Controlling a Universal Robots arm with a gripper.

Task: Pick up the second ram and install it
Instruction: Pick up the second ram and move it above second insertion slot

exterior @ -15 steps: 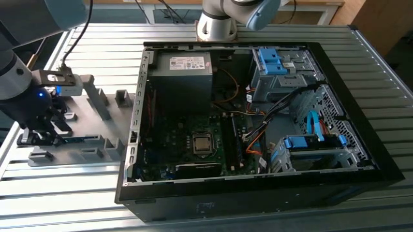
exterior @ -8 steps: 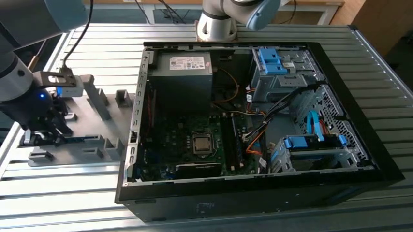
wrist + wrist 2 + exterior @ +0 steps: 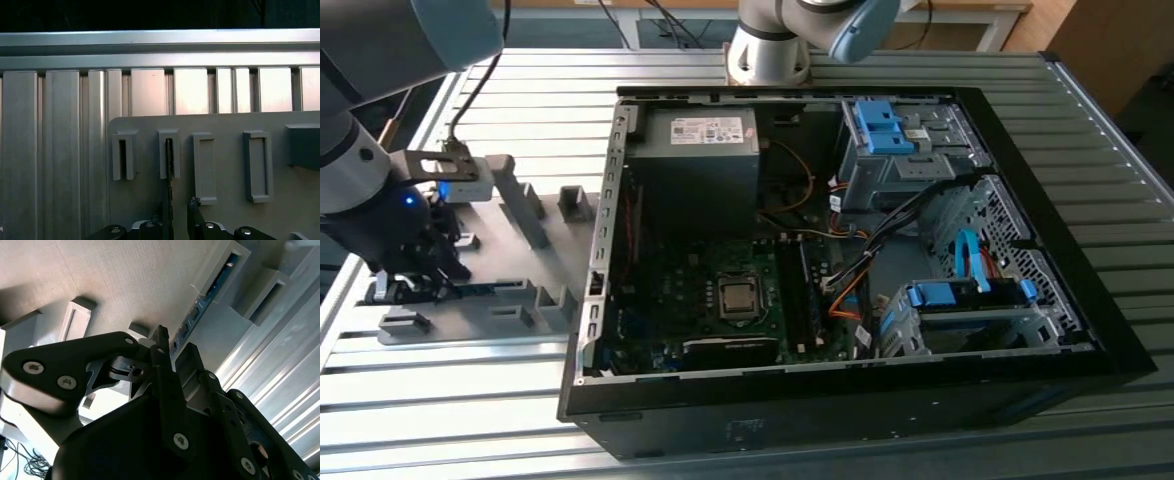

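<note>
Possibly tilts the thin dark blue-green memory stick (image 3: 169, 197) in its grey plastic holder block (image 3: 163, 150), with the black claw (image 3: 175, 206) astride it open, off-centre, holding nothing.

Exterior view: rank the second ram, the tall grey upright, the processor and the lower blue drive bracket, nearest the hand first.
1. second ram, right at the hand.
2. tall grey upright, slightly toward the exterior view's right.
3. processor, inside the computer case.
4. lower blue drive bracket, far toward the exterior view's right.
</note>
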